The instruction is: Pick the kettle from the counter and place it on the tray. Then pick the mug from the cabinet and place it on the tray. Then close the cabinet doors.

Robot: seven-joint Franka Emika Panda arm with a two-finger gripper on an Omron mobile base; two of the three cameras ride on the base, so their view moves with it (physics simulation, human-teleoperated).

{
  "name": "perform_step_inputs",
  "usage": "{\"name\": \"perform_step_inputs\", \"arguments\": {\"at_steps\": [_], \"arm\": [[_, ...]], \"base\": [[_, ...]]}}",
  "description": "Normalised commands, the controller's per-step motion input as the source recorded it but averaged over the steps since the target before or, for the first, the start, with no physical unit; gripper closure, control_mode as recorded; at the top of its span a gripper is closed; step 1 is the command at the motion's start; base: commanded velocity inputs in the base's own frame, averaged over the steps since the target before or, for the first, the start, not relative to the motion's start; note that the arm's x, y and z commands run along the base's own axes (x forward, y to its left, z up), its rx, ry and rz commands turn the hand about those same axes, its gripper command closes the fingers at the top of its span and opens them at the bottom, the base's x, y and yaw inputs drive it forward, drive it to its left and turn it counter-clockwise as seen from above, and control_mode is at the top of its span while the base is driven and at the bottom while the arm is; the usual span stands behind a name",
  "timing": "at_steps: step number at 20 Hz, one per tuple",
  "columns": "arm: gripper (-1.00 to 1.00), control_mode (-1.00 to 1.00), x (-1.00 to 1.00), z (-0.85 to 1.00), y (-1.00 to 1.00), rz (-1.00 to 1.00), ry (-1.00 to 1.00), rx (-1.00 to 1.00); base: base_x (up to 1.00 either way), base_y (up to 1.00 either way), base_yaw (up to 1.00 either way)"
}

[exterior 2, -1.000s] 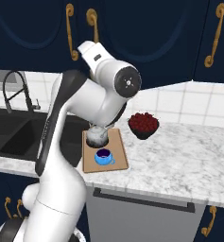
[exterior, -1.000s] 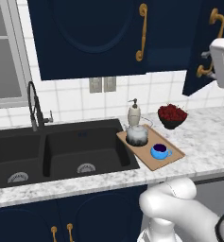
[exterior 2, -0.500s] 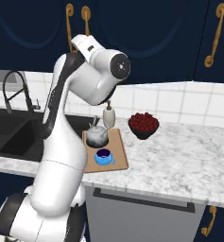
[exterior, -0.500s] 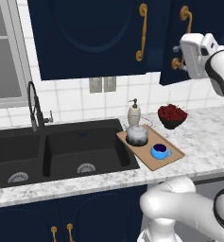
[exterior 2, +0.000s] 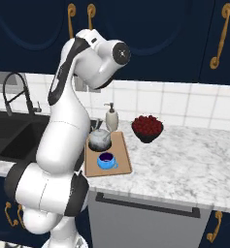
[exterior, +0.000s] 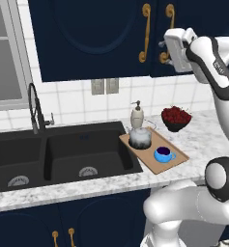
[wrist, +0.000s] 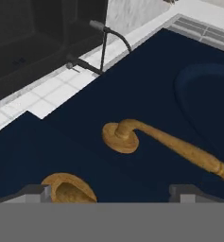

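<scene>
Now I am seeing the kettle (exterior: 139, 137) and mug (exterior: 163, 154) sitting on the tray (exterior: 176, 159), the cabinet doors (exterior: 94, 36) looking shut (or nearly), while my tool (wrist: 111, 191) is hanging wide open and empty by the handles (wrist: 170, 142).

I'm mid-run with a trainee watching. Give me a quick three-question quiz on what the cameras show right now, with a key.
1. True or false: the small bright blue mug sits on the flat light-brown wooden tray.
2. Which thing stands nearest the cream pump soap bottle: A) the squat silvery-grey kettle, B) the dark bowl of red fruit, C) the black arched faucet?
3. Fill in: the gripper is up at the dark navy cabinet doors, jaws ____, close to the curved brass handles.

Key: 1 true; 2 A; 3 open, with nothing between them.
</scene>
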Motion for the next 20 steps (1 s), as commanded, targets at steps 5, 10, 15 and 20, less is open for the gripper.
{"name": "perform_step_inputs", "arguments": {"at_steps": [5, 10, 15, 20], "arm": [[-1.0, -1.0, 0.49, -0.05, 0.04, 0.0, 0.0, -0.01], [-1.0, -1.0, 0.47, -0.14, 0.05, 0.0, 0.0, -0.03], [-1.0, -1.0, 0.55, -0.21, 0.08, 0.0, 0.0, -0.02], [-1.0, -1.0, 0.51, -0.18, 0.1, 0.0, 0.0, -0.01]], "base": [[0.0, 0.0, 0.0], [0.0, 0.0, 0.0], [0.0, 0.0, 0.0], [0.0, 0.0, 0.0]]}}
